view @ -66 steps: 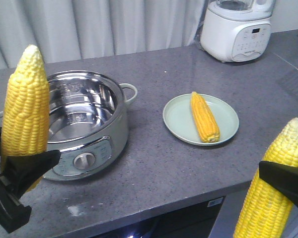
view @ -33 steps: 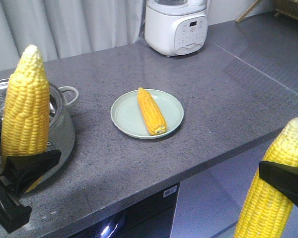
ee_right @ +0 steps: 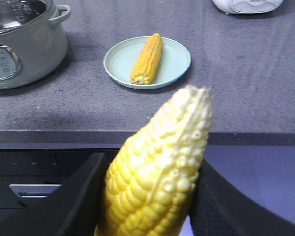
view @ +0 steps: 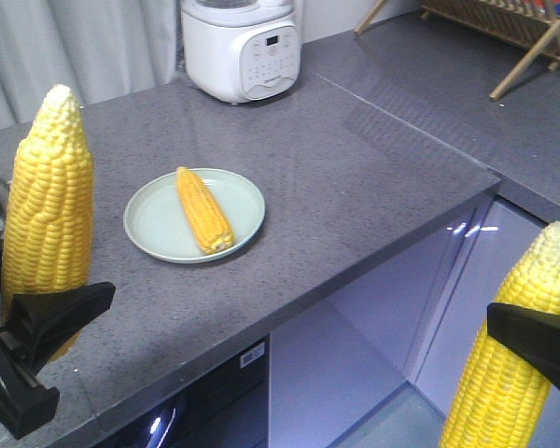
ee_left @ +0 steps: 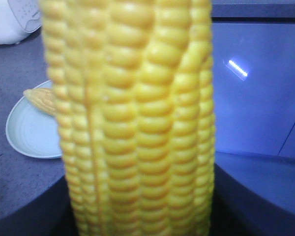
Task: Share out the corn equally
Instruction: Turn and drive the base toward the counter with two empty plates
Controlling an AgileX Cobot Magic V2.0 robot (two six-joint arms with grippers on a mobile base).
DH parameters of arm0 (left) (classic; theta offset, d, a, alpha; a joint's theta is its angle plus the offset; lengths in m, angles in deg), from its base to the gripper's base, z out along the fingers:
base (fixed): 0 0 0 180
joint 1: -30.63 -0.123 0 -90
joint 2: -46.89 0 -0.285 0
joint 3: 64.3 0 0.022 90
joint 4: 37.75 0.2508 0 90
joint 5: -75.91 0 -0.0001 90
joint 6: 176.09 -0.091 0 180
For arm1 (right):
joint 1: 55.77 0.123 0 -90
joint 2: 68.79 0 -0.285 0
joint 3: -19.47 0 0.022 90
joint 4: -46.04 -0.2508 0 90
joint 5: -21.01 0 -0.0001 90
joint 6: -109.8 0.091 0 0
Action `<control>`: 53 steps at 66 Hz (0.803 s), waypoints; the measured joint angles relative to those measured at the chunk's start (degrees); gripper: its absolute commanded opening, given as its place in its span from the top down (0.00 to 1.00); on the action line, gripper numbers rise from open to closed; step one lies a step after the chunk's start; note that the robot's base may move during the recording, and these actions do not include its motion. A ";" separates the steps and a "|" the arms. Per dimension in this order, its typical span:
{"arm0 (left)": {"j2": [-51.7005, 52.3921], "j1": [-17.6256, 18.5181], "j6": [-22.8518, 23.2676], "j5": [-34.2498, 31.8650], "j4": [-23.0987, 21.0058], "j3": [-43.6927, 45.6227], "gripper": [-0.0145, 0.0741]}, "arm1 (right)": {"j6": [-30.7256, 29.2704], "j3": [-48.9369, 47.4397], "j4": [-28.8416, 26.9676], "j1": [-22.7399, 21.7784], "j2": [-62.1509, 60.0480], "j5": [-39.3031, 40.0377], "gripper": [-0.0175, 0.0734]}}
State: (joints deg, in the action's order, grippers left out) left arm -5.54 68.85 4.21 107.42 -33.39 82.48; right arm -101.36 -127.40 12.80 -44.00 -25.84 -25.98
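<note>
Plate (ee_left: pixel 27 132) sits half-hidden behind corn (ee_left: pixel 137 123) in left wrist view.

Three cobs, yellow kernels, pale tips: left cob (view: pixel 47 205) and right cob (view: pixel 509 373) held upright, tips up; third cob (view: pixel 203 210) lies flat, diagonal, on the green plate (view: pixel 154 233).

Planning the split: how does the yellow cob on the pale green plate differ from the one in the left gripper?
The orange-yellow cob lies flat on the pale green plate, untouched; the lemon-yellow cob stands upright, clamped in the left gripper. Both are whole and husked.
</note>
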 measured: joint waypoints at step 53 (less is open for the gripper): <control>0.00 0.00 0.00 0.00 0.00 0.00 0.42 | 0.00 0.00 0.00 0.00 0.00 0.00 0.55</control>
State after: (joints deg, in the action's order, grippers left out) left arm -5.54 68.85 4.21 107.42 -33.39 82.48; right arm -101.36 -127.40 12.80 -44.00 -25.84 -25.98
